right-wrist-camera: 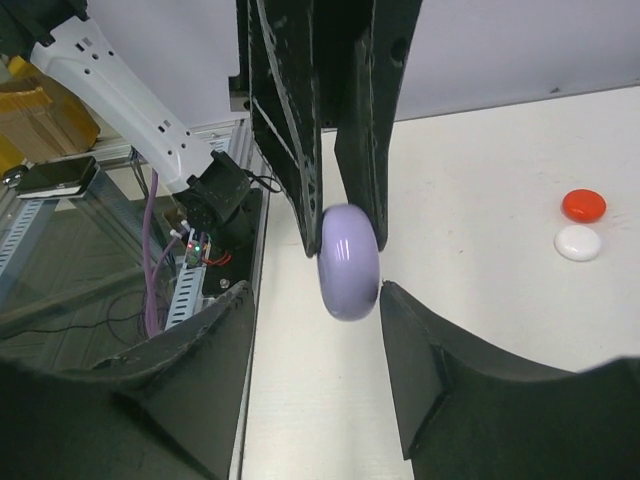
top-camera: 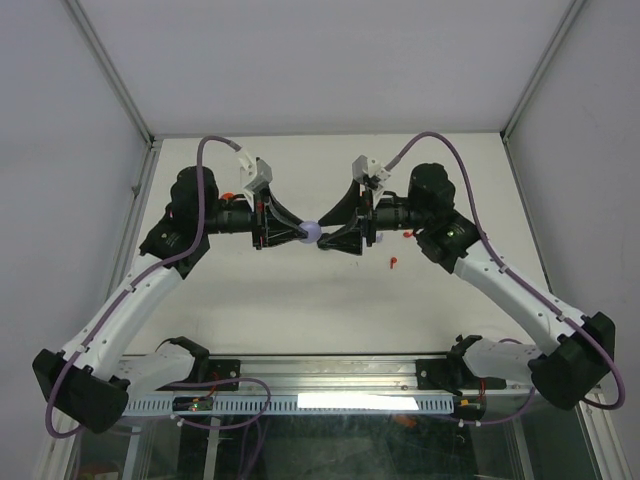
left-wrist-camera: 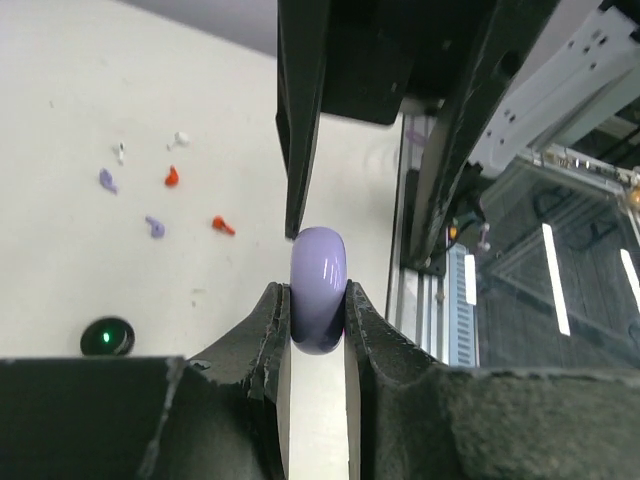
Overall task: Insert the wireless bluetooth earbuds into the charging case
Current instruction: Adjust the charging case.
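My left gripper (left-wrist-camera: 318,312) is shut on a round lavender charging case (left-wrist-camera: 318,285) and holds it on edge above the table, mid-table in the top view (top-camera: 311,231). My right gripper (right-wrist-camera: 312,289) is open, its jaws on either side of the case (right-wrist-camera: 349,262), which is close to its right finger. The left fingers (right-wrist-camera: 300,150) pinch the case from above in the right wrist view. Small earbuds lie on the table in the left wrist view: lavender (left-wrist-camera: 106,181), (left-wrist-camera: 155,226), red (left-wrist-camera: 171,177), (left-wrist-camera: 223,226), white (left-wrist-camera: 181,137), (left-wrist-camera: 120,152).
A black disc with a green light (left-wrist-camera: 107,337) lies near the earbuds. A red disc (right-wrist-camera: 583,205) and a white disc (right-wrist-camera: 577,242) lie side by side. A red earbud (top-camera: 392,262) lies under the right arm. The metal rail (top-camera: 330,375) runs along the near edge.
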Controlling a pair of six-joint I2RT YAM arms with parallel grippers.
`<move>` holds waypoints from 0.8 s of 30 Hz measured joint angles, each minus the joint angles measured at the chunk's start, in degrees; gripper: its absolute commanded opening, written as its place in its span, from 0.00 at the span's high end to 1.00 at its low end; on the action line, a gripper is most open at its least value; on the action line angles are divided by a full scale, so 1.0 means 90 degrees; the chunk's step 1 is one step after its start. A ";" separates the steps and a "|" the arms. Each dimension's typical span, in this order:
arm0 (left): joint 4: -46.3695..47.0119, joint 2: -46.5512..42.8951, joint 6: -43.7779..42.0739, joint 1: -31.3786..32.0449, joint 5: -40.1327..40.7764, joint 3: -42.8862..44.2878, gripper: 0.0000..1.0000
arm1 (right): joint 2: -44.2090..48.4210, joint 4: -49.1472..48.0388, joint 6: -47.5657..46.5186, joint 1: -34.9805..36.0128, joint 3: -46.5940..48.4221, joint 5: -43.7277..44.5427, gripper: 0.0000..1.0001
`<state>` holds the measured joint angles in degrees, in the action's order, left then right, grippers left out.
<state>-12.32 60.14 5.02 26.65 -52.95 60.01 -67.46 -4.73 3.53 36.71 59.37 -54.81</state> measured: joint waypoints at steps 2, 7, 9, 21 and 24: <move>-0.0396 0.0095 -0.0216 0.0000 -0.0017 0.0066 1.00 | -0.0066 0.0321 -0.0223 -0.0002 0.0197 -0.0022 0.47; -0.1285 0.0306 -0.0755 0.0005 -0.0017 0.0381 1.00 | -0.0321 0.0714 -0.0474 -0.0002 0.0464 -0.0194 0.50; -0.1467 0.0323 -0.0899 0.0005 -0.0017 0.0493 0.99 | -0.0447 0.0845 -0.0534 0.0005 0.0522 -0.0248 0.51; -0.2164 0.0539 -0.1535 0.0187 -0.0010 0.0901 0.98 | -0.0872 0.1290 -0.0758 0.0102 0.0692 -0.0418 0.63; -0.2302 0.0648 -0.1666 0.0255 0.0024 0.0964 0.98 | -0.0908 0.1370 -0.0809 0.0129 0.0765 -0.0464 0.64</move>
<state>-33.04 65.98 -9.98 28.95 -52.73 68.69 -75.64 7.60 -3.75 37.87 66.26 -58.98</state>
